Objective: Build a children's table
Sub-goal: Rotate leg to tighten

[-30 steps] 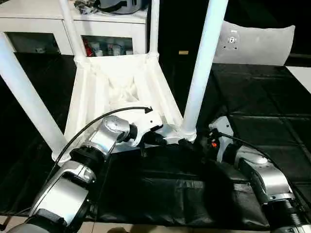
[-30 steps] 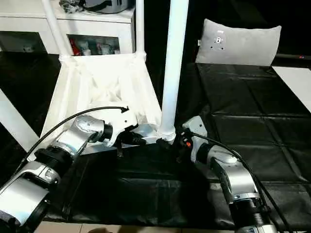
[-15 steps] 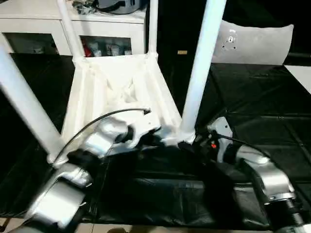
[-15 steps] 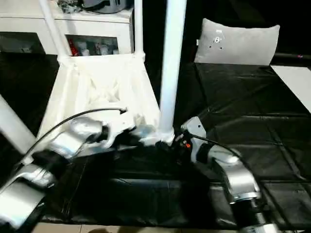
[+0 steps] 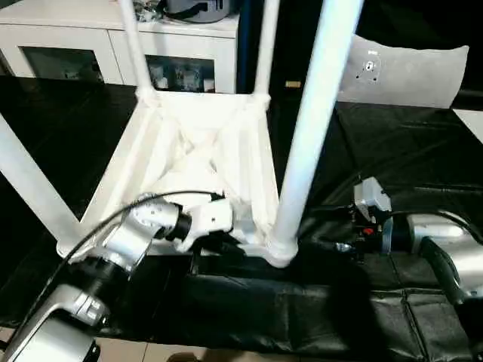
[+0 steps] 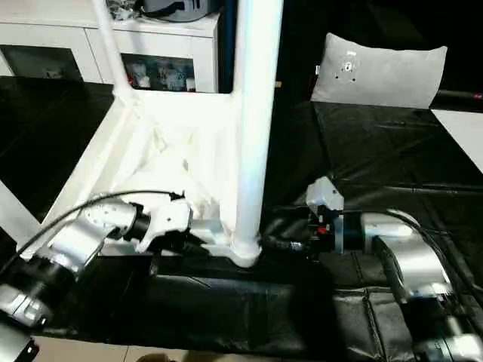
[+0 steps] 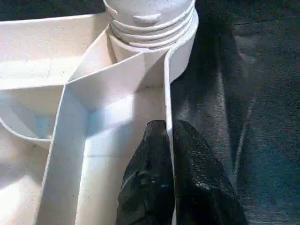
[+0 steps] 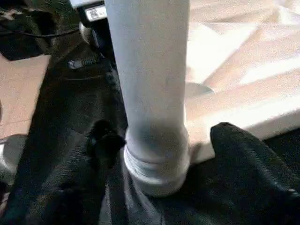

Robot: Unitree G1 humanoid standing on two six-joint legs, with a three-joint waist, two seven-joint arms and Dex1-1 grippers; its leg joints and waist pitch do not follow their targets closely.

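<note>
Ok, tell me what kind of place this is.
Probably an indoor room set up as a work area: a white cabinet with glass doors stands at the back, black sheeting covers the surface under the upturned children's table, and a grey pillow lies behind.

I see the white ribbed tabletop (image 5: pixel 198 154) and its white legs (image 5: pixel 311 128) on a black creased cover (image 5: pixel 407 158), my silver forearms ending in black fingers (image 7: pixel 154 187), a grey pillow (image 5: pixel 400 74) and a white cabinet (image 5: pixel 90 38) behind.

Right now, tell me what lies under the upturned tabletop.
Black sheeting lies under and around the tabletop. What is directly beneath its middle is covered by the tabletop itself.
</note>
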